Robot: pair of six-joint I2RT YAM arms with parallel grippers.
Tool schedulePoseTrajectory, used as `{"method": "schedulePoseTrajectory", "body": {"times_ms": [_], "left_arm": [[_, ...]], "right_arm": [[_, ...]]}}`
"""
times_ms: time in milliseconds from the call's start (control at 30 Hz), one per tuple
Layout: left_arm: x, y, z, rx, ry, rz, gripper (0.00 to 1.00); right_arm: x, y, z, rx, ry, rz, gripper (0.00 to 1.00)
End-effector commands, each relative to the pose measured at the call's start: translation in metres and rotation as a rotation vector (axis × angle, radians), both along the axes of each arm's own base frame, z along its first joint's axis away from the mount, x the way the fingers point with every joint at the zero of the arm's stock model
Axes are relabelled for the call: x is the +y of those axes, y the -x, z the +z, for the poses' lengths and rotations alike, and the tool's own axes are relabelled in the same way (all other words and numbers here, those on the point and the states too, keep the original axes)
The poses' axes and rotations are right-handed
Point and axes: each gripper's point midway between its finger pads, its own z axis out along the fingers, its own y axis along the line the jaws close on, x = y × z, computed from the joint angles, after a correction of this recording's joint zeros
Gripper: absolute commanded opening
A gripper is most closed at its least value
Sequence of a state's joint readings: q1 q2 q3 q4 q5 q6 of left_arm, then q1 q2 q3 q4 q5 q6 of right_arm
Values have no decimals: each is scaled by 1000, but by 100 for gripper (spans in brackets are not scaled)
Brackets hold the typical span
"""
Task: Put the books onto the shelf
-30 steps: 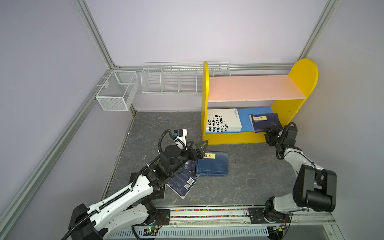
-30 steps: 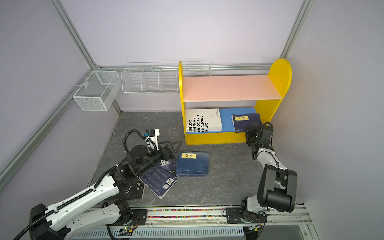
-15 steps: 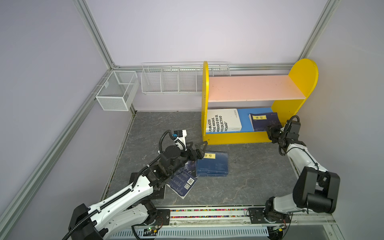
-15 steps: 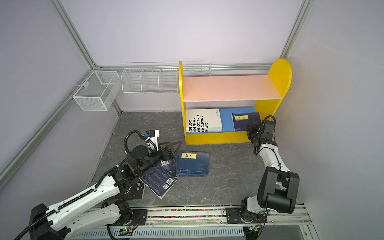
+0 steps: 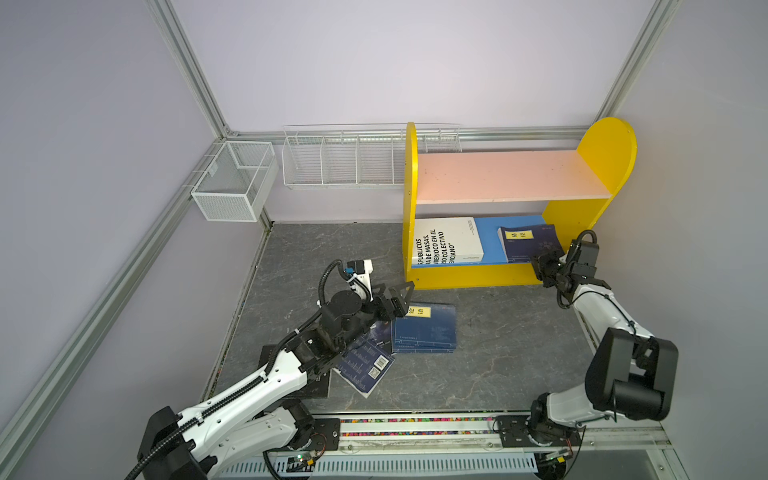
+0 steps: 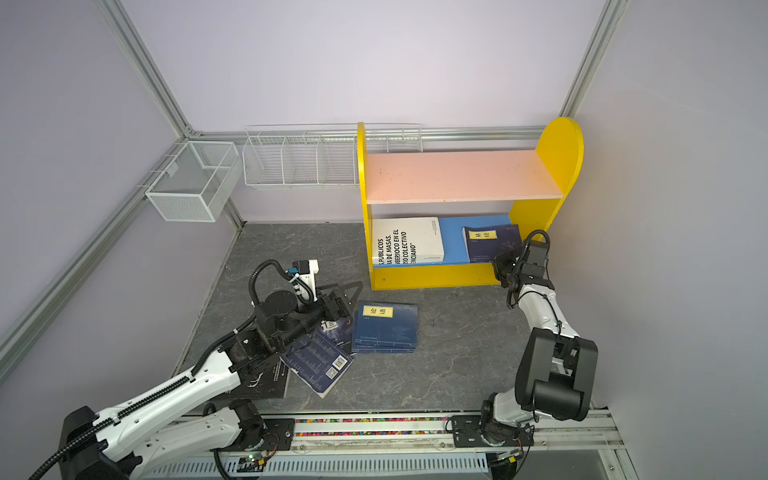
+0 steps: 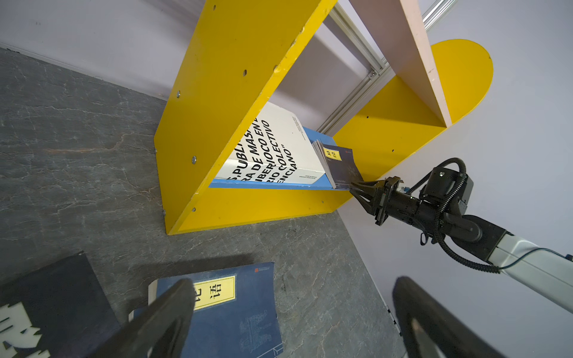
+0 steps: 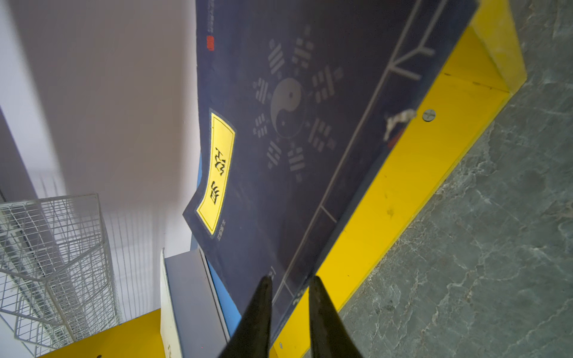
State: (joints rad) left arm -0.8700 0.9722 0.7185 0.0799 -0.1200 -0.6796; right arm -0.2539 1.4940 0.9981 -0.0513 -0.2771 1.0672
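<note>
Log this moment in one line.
left gripper open over tabletop navy book | right gripper at shelved navy book's corner, grip unclear

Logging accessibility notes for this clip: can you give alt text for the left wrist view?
The right end effector has its tips at a corner of a navy book on the yellow shelf's blue lower board, beside a white book. In the foreground, the open left end effector frames a second navy book lying on the grey floor.
</note>
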Motion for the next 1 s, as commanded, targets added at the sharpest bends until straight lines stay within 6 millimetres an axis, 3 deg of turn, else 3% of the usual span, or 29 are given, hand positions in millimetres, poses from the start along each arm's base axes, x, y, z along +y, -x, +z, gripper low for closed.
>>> {"method": "schedulePoseTrajectory", "body": {"times_ms": [0, 300, 467, 633, 767, 967], "left_arm": [[3, -5, -4, 2, 5, 25, 100], [2, -7, -6, 10, 3, 31, 100], [3, -7, -3, 6, 9, 31, 100], [8, -4, 1, -1, 9, 36, 100], [19, -1, -6, 22, -25, 67, 100], [53, 4, -37, 135, -199, 161, 100]], "right_arm": [[-5, -5, 1, 3, 20, -1, 24], [-6, -6, -9, 39, 25, -2, 23], [-6, -1, -8, 49, 27, -9, 28], [-1, 5, 18, -7, 89, 29, 43], [11, 28, 39, -7, 222, 99, 54], [59, 74, 61, -79, 386, 295, 77]]}}
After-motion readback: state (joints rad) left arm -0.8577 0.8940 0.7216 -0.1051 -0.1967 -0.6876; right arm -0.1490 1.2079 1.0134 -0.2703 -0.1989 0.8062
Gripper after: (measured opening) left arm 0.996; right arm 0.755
